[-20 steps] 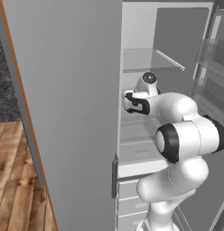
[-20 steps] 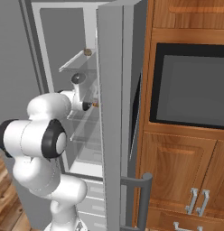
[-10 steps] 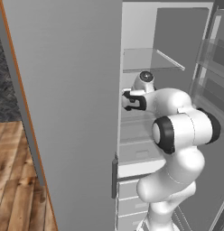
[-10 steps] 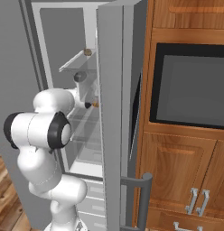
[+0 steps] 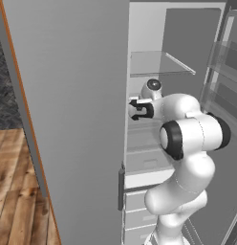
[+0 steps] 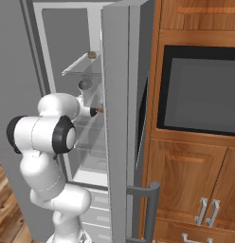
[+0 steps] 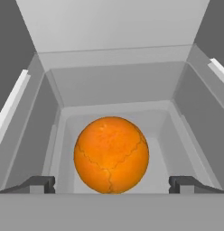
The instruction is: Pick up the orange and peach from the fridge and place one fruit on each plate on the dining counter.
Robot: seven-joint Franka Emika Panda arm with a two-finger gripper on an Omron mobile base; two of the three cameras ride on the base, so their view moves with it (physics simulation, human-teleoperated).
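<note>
In the hand view the orange (image 7: pixel 111 154) sits at centre frame inside the white fridge (image 7: pixel 109 76), between the spread fingertips (image 7: pixel 39 184) of the gripper (image 7: pixel 111 185), neither touching it. In the left base view the gripper (image 5: pixel 134 109) reaches mid-frame into the fridge (image 5: pixel 154 143).

A glossy white robot arm (image 5: pixel 187 158) built of rounded, bulbous segments, with black bands ringing its joints. Its gripper (image 5: pixel 134 109) is dark, with two short black fingers (image 7: pixel 39 184). A small round dark disc, possibly a camera, sits on the wrist.
</note>
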